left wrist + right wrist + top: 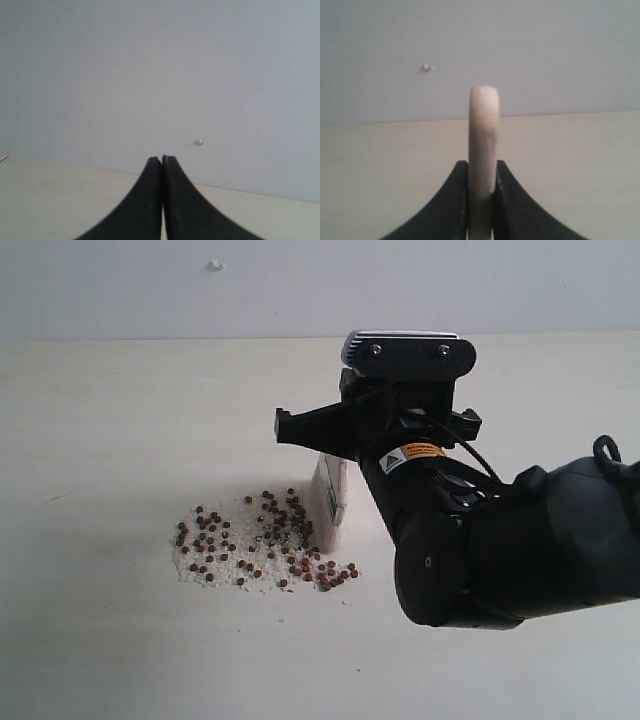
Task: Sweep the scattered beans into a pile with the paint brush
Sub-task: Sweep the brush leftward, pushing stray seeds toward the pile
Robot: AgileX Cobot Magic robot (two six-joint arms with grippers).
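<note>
The beans (262, 540) lie gathered in a loose patch of reddish-brown pellets and white grains on the pale table. The paint brush (331, 498) stands at the patch's right edge, silver ferrule and cream bristles pointing down onto the table. In the right wrist view its pale wooden handle (484, 135) rises edge-on between the black fingers of my right gripper (481, 165), which is shut on it. In the exterior view the right arm's black body hides those fingers. My left gripper (162, 161) is shut on nothing, facing the wall, and is out of the exterior view.
A grey-white wall (300, 285) with a small white speck (215, 264) bounds the table's far edge. The bulky right arm (510, 550) fills the right side of the exterior view. Bare tabletop (120, 640) spreads left of and in front of the beans.
</note>
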